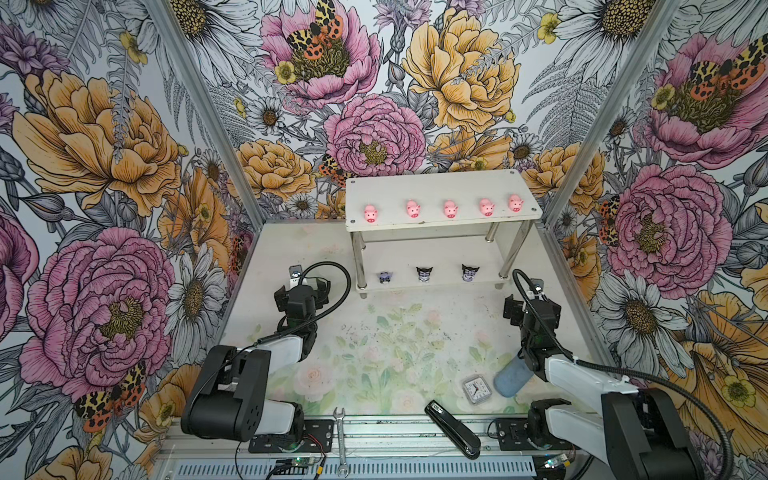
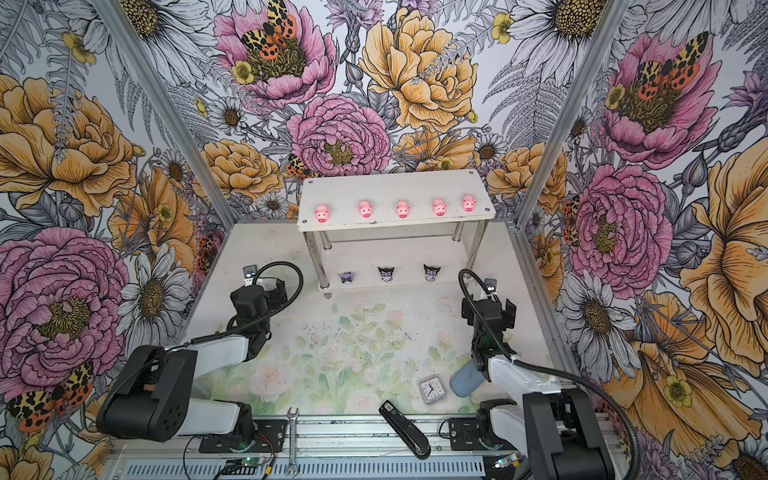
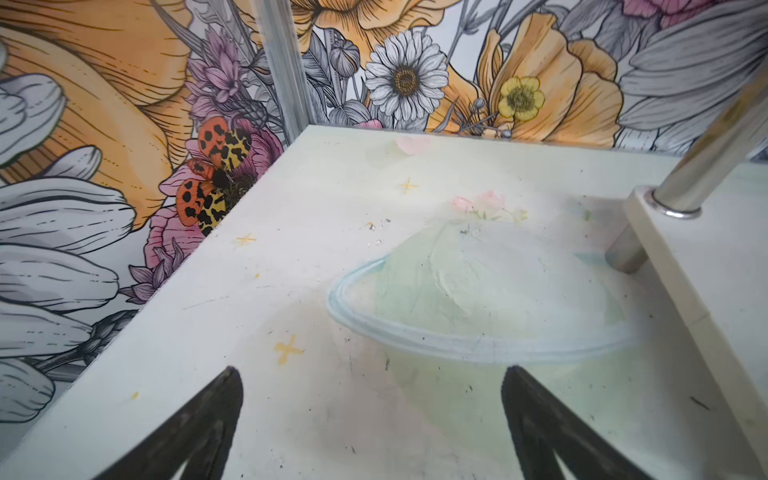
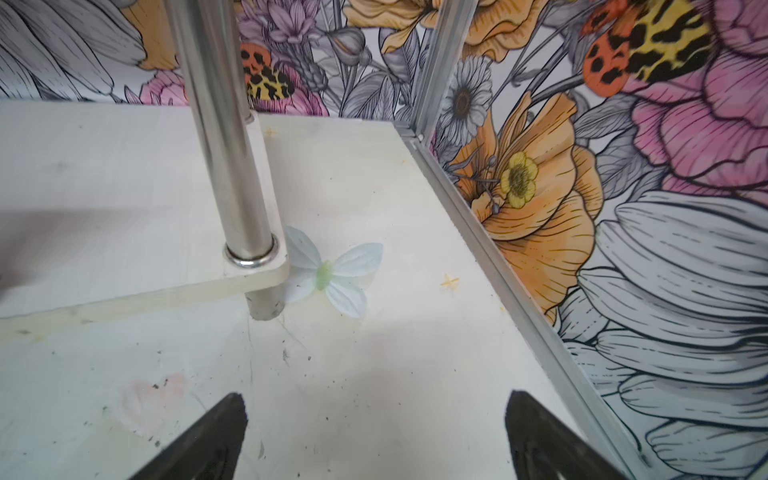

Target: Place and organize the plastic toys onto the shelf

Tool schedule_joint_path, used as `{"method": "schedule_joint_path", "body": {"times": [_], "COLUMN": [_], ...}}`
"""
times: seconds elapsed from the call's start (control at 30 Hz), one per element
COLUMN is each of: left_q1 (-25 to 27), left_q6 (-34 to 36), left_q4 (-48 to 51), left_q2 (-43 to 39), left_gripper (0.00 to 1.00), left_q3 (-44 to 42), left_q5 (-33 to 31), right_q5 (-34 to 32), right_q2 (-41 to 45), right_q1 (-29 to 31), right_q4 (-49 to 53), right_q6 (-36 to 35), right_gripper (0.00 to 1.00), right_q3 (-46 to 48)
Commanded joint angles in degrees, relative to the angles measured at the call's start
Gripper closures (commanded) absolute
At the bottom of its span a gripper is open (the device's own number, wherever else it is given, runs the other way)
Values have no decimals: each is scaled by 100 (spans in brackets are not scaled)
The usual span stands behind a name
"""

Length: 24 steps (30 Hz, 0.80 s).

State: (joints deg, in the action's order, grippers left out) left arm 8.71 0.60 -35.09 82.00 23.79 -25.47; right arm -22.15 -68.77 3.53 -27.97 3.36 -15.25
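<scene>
Hanging spread and empty: left claw (image 3: 372, 370), right claw (image 4: 375, 395); ahead between them shelf (image 1: 440, 187) is carrying pigs (image 1: 450, 209) above, figurines (image 1: 424, 274) below.

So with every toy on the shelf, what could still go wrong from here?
1. The left gripper and right gripper both sit open close to the legs of the shelf; a careless retreat might bump it and topple what stands on it.
2. The rightmost pig stands near the top tier's end, so a jolt could drop it.
</scene>
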Motion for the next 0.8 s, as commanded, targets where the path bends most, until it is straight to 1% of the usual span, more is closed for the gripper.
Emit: {"method": "schedule_joint_path", "body": {"times": [0.0,0.03,0.07,0.1,0.13,0.17,0.2,0.23,0.27,0.3,0.33,0.37,0.4,0.5,0.63,0.77], "left_q1": [52,16,-107,-328,-529,-675,-799,-904,-963,-976,-976,-976,-972,-968,-968,-935], "left_q6": [585,370,253,180,58,-51,-119,-215,-292,-303,-258,-217,-185,-185,-188,-215], "left_q4": [-1292,-1287,-1200,-1328,-1510,-1836,-2608,-2868,-2549,-2429,-2547,-2409,-2157,-2120,-2138,-2067], "left_q2": [462,468,383,345,351,434,729,774,606,592,711,697,637,667,685,677], "left_gripper": [1,1,1,1,1,1,1,1,1,1,1,1,1,1,1,1], "left_q3": [112,115,75,-39,-156,-324,-534,-658,-659,-597,-546,-490,-412,-358,-349,-325], "left_q5": [-153,-487,-243,345,787,1061,1199,1297,1502,1515,1629,1760,1813,1818,1785,1609], "right_q5": [475,516,523,619,749,798,766,833,784,771,988,985,858,665,526,521], "right_q2": [-562,-791,-961,-1191,-1590,-2007,-1907,-1710,-1748,-1898,-1901,-1842,-1906,-1903,-1921,-1918], "right_q1": [-74,-89,-111,-187,-292,-371,-347,-412,-468,-470,-479,-483,-473,-400,-293,-283], "right_q4": [-1202,-1292,-1341,-1503,-1966,-2665,-2564,-2524,-2659,-3068,-3097,-2850,-2838,-2756,-2361,-2414], "right_q6": [6,-23,-15,157,279,296,311,410,495,449,388,419,420,411,350,328], "right_gripper": [0,0,0,0,0,0,0,0,0,0,0,0,0,0,0,0], "right_q3": [-428,-563,-683,-761,-702,-626,-468,-429,-358,-266,-221,-283,-352,-391,-612,-595]}}
